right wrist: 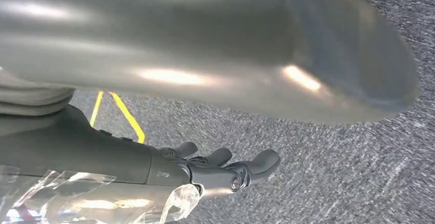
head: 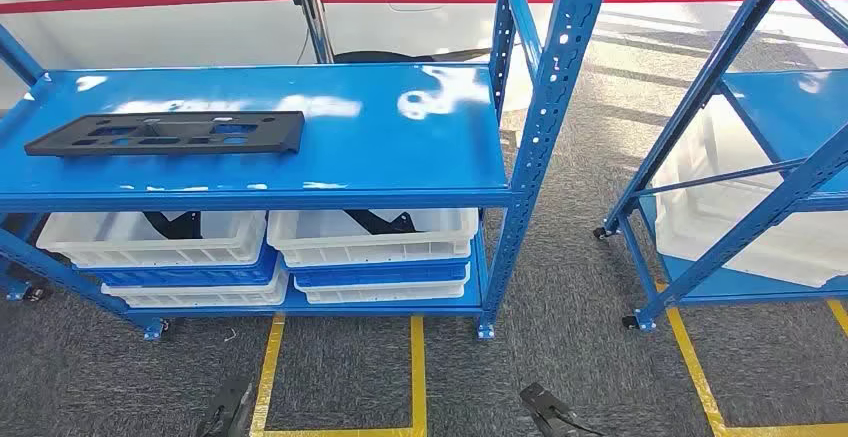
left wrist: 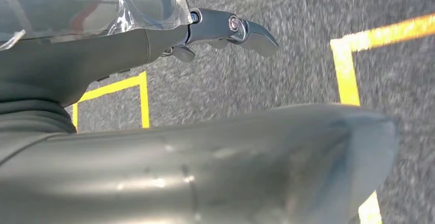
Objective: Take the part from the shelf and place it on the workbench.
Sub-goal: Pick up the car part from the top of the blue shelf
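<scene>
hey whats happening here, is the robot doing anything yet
Not really yet. The robot stands facing a blue shelf with a flat black part lying on its top level, untouched. Both arms hang down over the grey carpet with yellow floor lines: the left robot hand and the right robot hand each hold nothing, fingers loosely apart. White bins sit on the lower levels. The part has not yet been picked up.

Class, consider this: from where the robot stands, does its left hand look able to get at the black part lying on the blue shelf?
Probably yes. The black part lies flat and uncovered near the front of the shelf top, with nothing above it. The left hand hangs low over the floor, holding nothing, so the arm must first rise.
</scene>
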Motion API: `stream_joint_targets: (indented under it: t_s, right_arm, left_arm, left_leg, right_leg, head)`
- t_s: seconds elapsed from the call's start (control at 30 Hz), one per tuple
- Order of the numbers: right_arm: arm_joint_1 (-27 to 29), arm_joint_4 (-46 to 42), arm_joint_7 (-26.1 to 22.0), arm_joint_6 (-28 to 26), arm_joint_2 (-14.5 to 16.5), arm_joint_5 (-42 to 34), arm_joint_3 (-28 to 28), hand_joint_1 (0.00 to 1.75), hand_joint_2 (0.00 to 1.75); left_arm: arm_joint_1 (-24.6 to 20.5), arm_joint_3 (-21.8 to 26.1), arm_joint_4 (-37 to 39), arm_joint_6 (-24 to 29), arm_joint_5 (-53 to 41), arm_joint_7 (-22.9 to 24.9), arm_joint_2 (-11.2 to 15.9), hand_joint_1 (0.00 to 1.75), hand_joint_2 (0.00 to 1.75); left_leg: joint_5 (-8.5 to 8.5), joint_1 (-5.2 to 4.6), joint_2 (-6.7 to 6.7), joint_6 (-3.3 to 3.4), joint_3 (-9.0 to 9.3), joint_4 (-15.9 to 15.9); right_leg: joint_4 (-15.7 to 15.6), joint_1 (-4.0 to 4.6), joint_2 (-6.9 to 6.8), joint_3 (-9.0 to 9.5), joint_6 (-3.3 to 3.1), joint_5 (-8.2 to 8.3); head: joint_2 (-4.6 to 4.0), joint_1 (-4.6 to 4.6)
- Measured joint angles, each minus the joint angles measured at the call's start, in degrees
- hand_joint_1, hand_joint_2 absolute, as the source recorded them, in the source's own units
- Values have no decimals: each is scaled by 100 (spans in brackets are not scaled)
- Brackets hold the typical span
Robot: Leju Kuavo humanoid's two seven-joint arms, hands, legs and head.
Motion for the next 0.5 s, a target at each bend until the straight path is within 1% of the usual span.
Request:
stream_joint_targets:
  t_s: [0.07,0.13,0.17,0.2,0.23,0.27,0.3,0.33,0.37,0.4,0.43,0.47,0.5]
  right_arm:
    - [-2,4,20,-4,-7,-6,0,0,0]
    - [-2,14,70,-9,-12,-16,1,0,0]
    - [-1,17,95,-10,-11,-19,2,0,0]
    - [-4,21,115,-10,-10,-21,3,0,0]
    - [-8,23,133,-10,-9,-24,4,0,0]
    - [-12,25,146,-9,-9,-27,4,0,0]
    - [-14,28,158,-6,-10,-32,4,0,0]
    - [-14,32,166,1,-11,-36,4,0,0]
    - [-13,37,170,11,-12,-43,4,0,0]
    - [-14,42,173,21,-13,-52,4,0,0]
    - [-18,46,174,27,-14,-61,4,0,0]
    - [-22,49,175,31,-19,-68,4,0,0]
    - [-28,52,176,32,-25,-71,4,0,0]
  left_arm:
    - [8,-2,8,-9,23,14,31,0,0]
    - [13,-5,23,-10,48,39,99,0,0]
    - [11,-6,28,0,53,46,133,0,0]
    - [4,-6,32,14,64,47,173,0,0]
    - [-1,-5,35,33,85,37,212,0,0]
    - [-2,-4,38,58,115,10,250,0,0]
    - [-1,-3,42,84,152,-28,289,0,0]
    - [2,-3,45,109,191,-79,322,0,0]
    - [4,-2,48,129,223,-135,356,0,0]
    - [3,-2,50,146,249,-189,390,0,0]
    - [-1,1,51,163,273,-243,425,0,0]
    - [-8,8,52,184,291,-299,460,0,0]
    - [-16,18,53,206,306,-353,497,0,0]
  left_leg:
    - [9,-18,-10,52,-22,12]
    - [36,-39,-18,156,-45,17]
    - [48,-45,-17,203,-45,12]
    - [62,-47,-15,249,-42,3]
    - [70,-54,-11,286,-38,-3]
    - [70,-71,-8,314,-39,-2]
    - [68,-91,-6,336,-39,-1]
    - [64,-114,-6,351,-38,-1]
    - [59,-133,-9,361,-33,-1]
    - [55,-149,-13,366,-25,-1]
    - [49,-162,-17,368,-12,-1]
    - [43,-172,-19,365,-2,-1]
    - [33,-190,-22,352,2,3]
  right_leg:
    - [-21,-5,3,-1,27,15]
    - [-52,-31,3,1,83,27]
    - [6,-45,-10,-24,102,-22]
    - [181,-55,-26,-103,110,-137]
    - [508,-54,-42,-251,110,-319]
    - [957,-44,-55,-460,103,-531]
    - [1414,-32,-57,-682,95,-707]
    - [1745,-16,-57,-852,81,-794]
    - [1850,-1,-57,-920,57,-765]
    - [1697,16,-57,-865,23,-626]
    - [1332,36,-57,-704,-23,-418]
    - [871,60,-58,-489,-78,-217]
    - [476,86,-66,-309,-117,-67]
  head:
    - [0,16]
    - [0,33]
    - [0,36]
    - [0,38]
    - [0,41]
    - [0,42]
    - [0,43]
    - [0,43]
    - [0,44]
    - [0,45]
    - [0,46]
    - [0,46]
    - [0,47]
